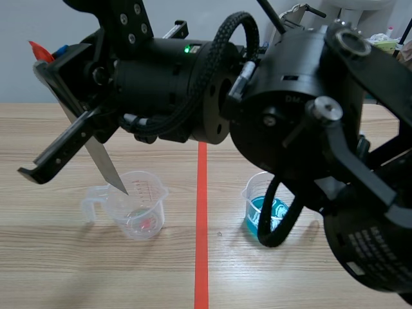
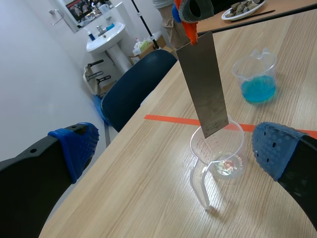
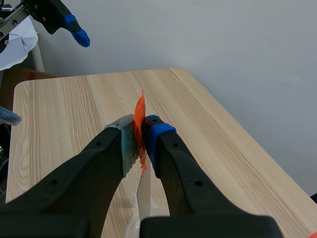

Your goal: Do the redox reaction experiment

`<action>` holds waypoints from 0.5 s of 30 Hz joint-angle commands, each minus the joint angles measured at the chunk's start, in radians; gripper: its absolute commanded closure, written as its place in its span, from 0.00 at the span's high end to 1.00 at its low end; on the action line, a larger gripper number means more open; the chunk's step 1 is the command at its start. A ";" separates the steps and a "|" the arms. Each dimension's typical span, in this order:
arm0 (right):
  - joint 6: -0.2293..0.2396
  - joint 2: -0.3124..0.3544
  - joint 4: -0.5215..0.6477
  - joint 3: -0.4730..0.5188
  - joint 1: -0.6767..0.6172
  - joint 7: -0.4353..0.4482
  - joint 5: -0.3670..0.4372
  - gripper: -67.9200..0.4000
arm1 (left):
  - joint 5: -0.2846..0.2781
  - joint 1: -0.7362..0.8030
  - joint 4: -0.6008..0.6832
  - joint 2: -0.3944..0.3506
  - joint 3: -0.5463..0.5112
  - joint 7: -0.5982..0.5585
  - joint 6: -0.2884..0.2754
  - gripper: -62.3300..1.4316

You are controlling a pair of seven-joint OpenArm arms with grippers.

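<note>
Table [image 1: 77,270]: light wood.
Right gripper [image 3: 141,131]: reaches across to the left, clenched on the metal strip [image 2: 203,84].
Left gripper [image 2: 176,148]: fingers spread, empty.
Blue-liquid beaker [image 1: 256,209]: right.
Clear beaker [image 1: 138,206]: left, strip tip at its rim.
Handling: lower the strip plumb and centred, clear of the wall.

strip [image 2: 203,84] blocks clear beaker [image 2: 234,144] mouth; free table [image 2: 148,193] toward blue beaker [image 2: 257,84]

- My worktop [image 1: 64,270] is pale wood grain, with an orange-red tape line [image 1: 201,257] running away across its middle.
- A dark blue chair [image 2: 131,94] stands at the worktop's edge.
- A white washbasin [image 2: 104,37] sits by the wall beyond the chair.
- A white plate [image 2: 229,17] holding something lumpy lies on a brown table [image 2: 287,6] past the worktop.
- A plain grey wall [image 3: 198,34] stands behind the worktop.
</note>
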 commanded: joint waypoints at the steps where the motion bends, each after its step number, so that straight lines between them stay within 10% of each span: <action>1: -0.007 -0.001 0.007 0.005 0.015 0.016 0.010 0.02 | -0.014 -0.003 0.002 0.005 0.002 -0.018 -0.002 1.00; 15: -0.007 -0.001 0.007 0.005 0.015 0.016 0.010 0.02 | 0.065 -0.003 0.002 0.005 0.002 -0.017 -0.002 1.00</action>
